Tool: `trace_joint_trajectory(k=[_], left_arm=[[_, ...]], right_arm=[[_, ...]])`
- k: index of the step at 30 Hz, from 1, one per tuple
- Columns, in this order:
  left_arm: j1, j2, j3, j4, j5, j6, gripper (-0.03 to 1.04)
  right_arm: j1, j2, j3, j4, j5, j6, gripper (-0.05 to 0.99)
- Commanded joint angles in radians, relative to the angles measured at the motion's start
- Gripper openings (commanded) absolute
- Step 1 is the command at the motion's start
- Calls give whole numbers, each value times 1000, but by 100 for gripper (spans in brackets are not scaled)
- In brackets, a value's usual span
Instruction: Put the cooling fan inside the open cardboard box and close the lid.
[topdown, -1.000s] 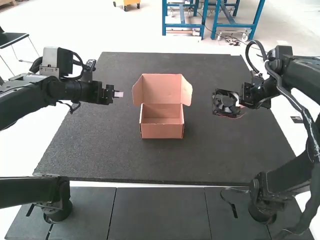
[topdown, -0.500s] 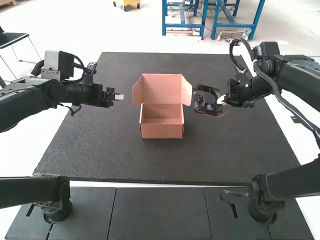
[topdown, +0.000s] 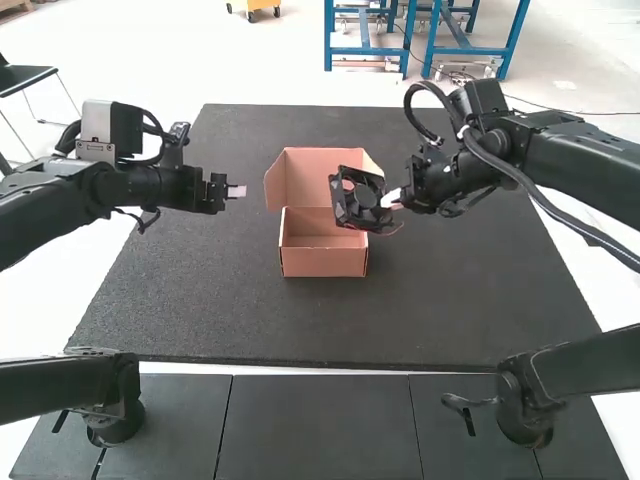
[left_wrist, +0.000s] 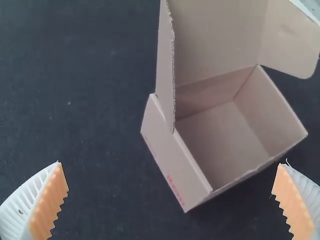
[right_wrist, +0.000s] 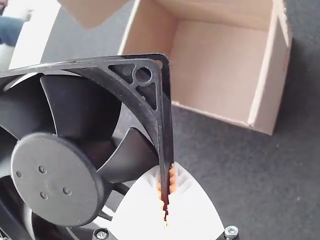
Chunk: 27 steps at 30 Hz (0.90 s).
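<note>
Black matting covers the desk (topdown: 200, 300), and near its middle sits the open cardboard box (topdown: 323, 257), with nothing inside it. Just above the box's right rim hangs the black fan (topdown: 360, 200), tilted on edge, not yet inside, its frame clamped in the right pincer (topdown: 393, 198). Behind it the lid (topdown: 320, 178) stands upright, and well to the box's left the left pincer (topdown: 237, 189) hovers, fingers spread apart, gripping nothing.

Nothing legible: just tiny, indecipherable red print on an outer wall of the cardboard box (left_wrist: 220, 135).
</note>
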Motion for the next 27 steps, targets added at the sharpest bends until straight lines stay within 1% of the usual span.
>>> trace_joint_trajectory(k=[1,6,8,14,18,27], left_arm=[[-7,-25,-8,5,16,7,97],[-7,-40,-8,10,16,-2,97],[-8,-48,-8,13,16,-4,97],[-7,-52,-8,22,16,-10,97],[-7,-55,-5,33,16,-29,97],[-8,-55,6,34,14,-33,97]], right_arm=[[21,-13,1,23,-19,50,-2],[41,-10,-5,68,34,52,-2],[45,-8,-11,88,40,52,-2],[62,35,-27,164,93,27,-2],[73,81,-24,193,93,6,-2],[134,199,32,218,93,-22,-2]])
